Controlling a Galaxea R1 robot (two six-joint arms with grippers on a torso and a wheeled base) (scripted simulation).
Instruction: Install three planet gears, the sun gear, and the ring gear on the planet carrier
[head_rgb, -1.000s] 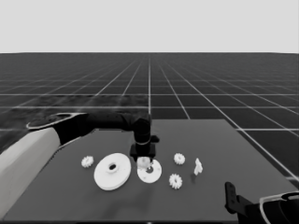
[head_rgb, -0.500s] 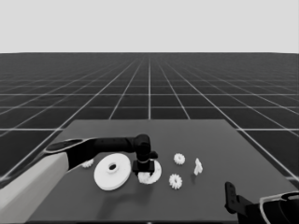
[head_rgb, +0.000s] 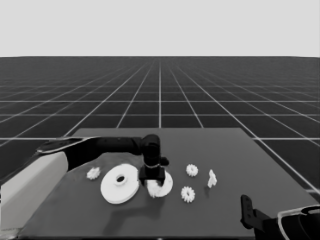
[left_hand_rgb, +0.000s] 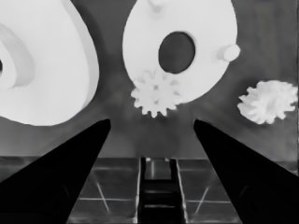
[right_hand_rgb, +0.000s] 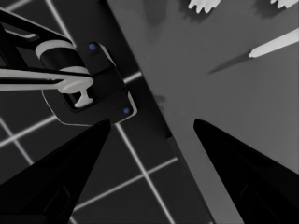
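Left tool (head_rgb: 152, 175) stands over the smaller round part (head_rgb: 165, 184), arm reaching in over the bench (head_rgb: 240, 165). In its wrist view the two fingers (left_hand_rgb: 70, 168) are spread wide apart with nothing between them.

Smaller round part: flat white disc, dark oval-looking hole at its centre, at least one short peg standing up near the rim. One gear (left_hand_rgb: 154, 95) sits on its edge, toothed all round, overlapping the rim nearest the fingers; whether it is fully seated on a peg I cannot tell.

Larger round part (head_rgb: 120, 183): bigger white disc with raised hub and dark centre hole, lying flat just beside the smaller round part, on the left arm's side; touching or a hair apart, not clear.

Other gears, relative to the smaller round part: one (head_rgb: 188, 194) just beside it on the right arm's side, nearer the camera; one (head_rgb: 192, 170) near it on the same side, farther back; one (head_rgb: 93, 173) beyond the larger round part. Thin white piece (head_rgb: 212, 178) lies past the two right-side gears.

Right tool (right_hand_rgb: 149, 154) is parked at the bench's near corner, away from the smaller round part, fingers wide apart and holding nothing.
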